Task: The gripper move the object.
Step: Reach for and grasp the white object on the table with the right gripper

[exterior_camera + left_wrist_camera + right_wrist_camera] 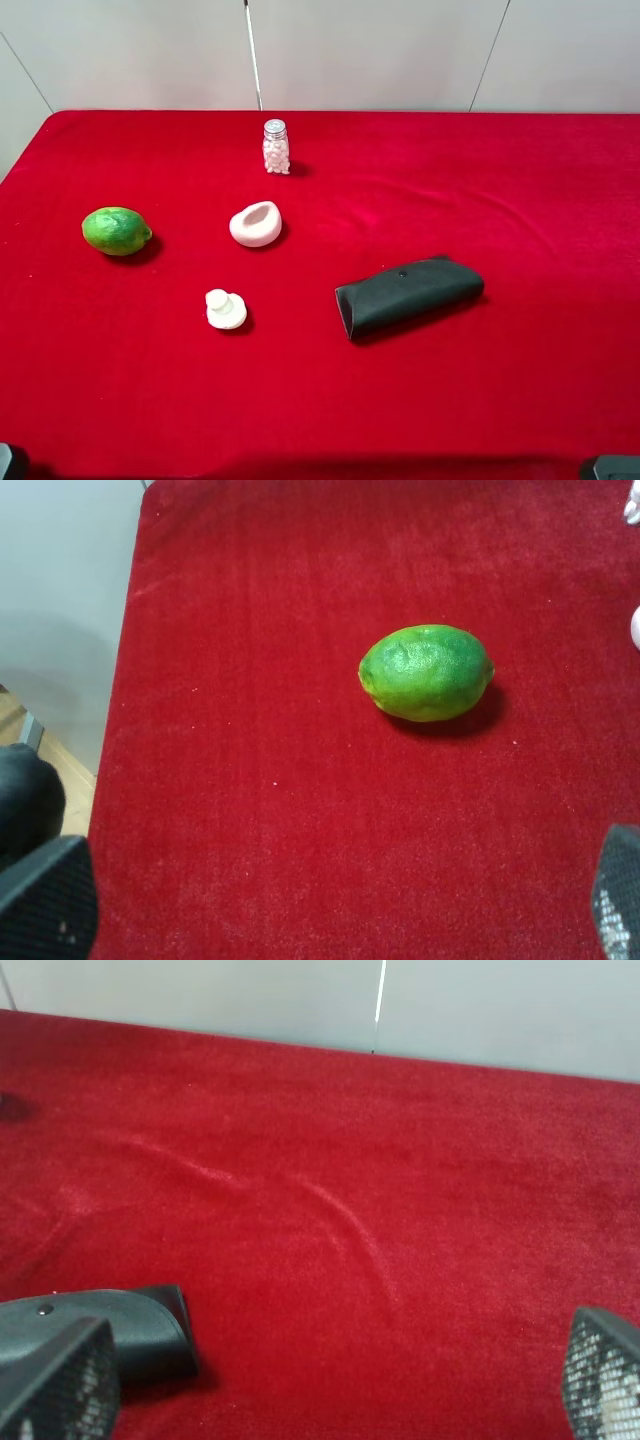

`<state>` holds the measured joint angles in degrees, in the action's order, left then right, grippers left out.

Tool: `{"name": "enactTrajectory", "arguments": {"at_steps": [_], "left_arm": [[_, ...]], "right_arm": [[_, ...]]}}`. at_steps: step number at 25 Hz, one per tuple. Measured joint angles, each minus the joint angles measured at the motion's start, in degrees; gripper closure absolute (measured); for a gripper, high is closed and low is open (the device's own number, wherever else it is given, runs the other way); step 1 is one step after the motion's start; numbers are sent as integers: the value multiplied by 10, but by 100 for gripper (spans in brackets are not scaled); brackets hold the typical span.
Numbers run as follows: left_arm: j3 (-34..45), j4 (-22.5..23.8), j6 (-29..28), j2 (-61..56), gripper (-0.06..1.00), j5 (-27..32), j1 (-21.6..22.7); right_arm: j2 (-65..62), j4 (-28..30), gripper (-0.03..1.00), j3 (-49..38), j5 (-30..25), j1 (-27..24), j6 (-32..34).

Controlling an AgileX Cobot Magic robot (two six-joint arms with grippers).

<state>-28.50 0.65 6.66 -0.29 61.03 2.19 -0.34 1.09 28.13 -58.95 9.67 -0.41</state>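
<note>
The left hand is released: its two black fingers stand wide apart at the edges of the left wrist view, with only red cloth between them and nothing gripped. It hangs over the near left part of the desk. A green lime lies on the cloth beyond it, well apart from both fingers.

The right hand is also released, its mesh-textured fingers spread wide over bare red cloth. The open end of a dark pouch shows just beside one finger but lies well below it; they do not touch.

In the high view the object, an off-white rounded lump with a hollow dent, rests on the desk a little left of the middle, well clear of both hands. The lime sits to its left, near the desk's left edge. Farther back stands a small glass jar of white pellets, upright. Nearer than the object lies a white mushroom-like piece of stacked discs. The pouch lies flat to the right of that piece, tilted so that its right end points farther away.
</note>
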Motion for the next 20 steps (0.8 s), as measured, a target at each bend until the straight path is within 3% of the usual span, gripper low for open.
{"name": "enactTrajectory", "arguments": {"at_steps": [20], "left_arm": [[0, 0, 0, 0, -3, 0, 0]], "right_arm": [[0, 0, 27, 0, 0, 0, 4]]}}
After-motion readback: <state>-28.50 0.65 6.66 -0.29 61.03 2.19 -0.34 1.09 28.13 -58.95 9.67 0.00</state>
